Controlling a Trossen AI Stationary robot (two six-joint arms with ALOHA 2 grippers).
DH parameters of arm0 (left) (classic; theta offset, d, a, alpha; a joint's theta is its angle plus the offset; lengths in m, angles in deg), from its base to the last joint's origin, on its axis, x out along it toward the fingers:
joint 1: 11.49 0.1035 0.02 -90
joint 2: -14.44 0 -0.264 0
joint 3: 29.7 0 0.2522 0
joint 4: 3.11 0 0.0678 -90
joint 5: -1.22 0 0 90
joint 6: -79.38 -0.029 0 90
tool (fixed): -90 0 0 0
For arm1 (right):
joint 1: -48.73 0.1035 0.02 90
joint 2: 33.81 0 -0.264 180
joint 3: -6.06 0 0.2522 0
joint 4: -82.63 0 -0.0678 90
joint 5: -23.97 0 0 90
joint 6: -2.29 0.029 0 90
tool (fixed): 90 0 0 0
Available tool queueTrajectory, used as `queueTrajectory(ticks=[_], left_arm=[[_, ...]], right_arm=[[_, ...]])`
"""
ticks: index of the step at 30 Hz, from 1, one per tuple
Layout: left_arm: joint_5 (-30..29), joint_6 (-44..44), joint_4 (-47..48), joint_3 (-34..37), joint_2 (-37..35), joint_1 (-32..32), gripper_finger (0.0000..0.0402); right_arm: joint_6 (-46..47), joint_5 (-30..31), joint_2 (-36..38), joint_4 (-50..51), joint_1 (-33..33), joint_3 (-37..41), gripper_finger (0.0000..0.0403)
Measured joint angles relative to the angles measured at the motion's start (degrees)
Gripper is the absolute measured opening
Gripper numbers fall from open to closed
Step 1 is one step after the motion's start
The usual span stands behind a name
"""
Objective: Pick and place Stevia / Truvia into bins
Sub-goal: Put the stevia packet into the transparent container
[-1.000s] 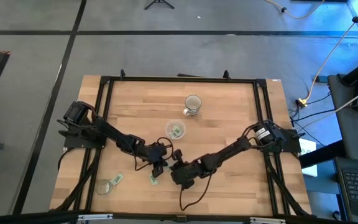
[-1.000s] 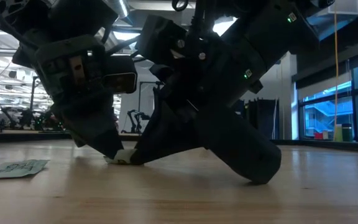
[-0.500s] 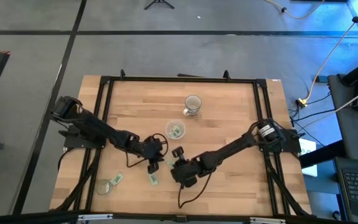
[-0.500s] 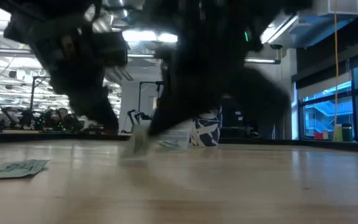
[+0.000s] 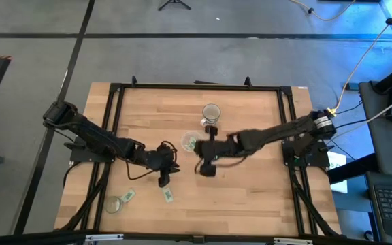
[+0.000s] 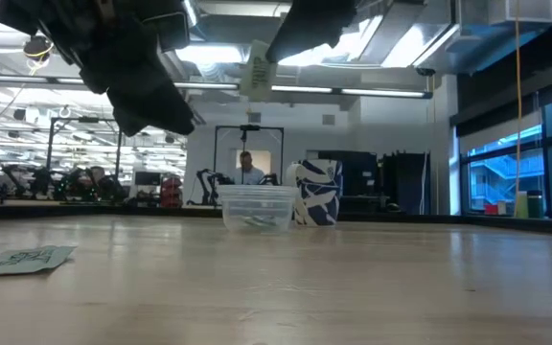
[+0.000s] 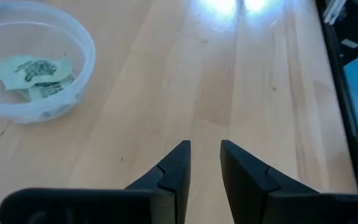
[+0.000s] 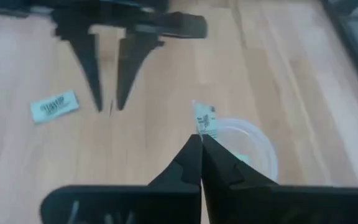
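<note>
grey floor [image 5: 182, 58], ceiling lights [image 6: 209, 55], windows [image 6: 506, 172]

We see a light wooden table [image 5: 250, 197] with a black frame. On it, near the frame's centre, stands the transparent cup [image 5: 191, 142] with sachets inside; just above it a darker cup [image 5: 211, 112]. At lower left lie two sachets [image 5: 168, 196] [image 5: 128, 196] and a small clear round piece [image 5: 113, 203].

From my seat the overhead picture was evenly lit. Ceiling strip lights [image 6: 372, 92] left both arms as backlit silhouettes. Glare washed the bench [image 7: 241, 56]; the right gripper [image 8: 199, 144] and its surroundings looked soft with motion blur.
</note>
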Motion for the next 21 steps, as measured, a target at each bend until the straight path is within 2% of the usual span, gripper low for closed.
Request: queueTrajectory(ticks=[5,21], left_arm=[[0.6,0.6,-0.2,0.0,0.0,0.0,0.0082],[0.7,0.7,-0.2,0.0,0.0,0.0,0.0083]], right_arm=[[2.5,-8.4,-1.8,-0.7,-5.1,0.3,0.0],[-2.4,-6.6,-14.5,-2.1,-12.2,0.6,0.0]])
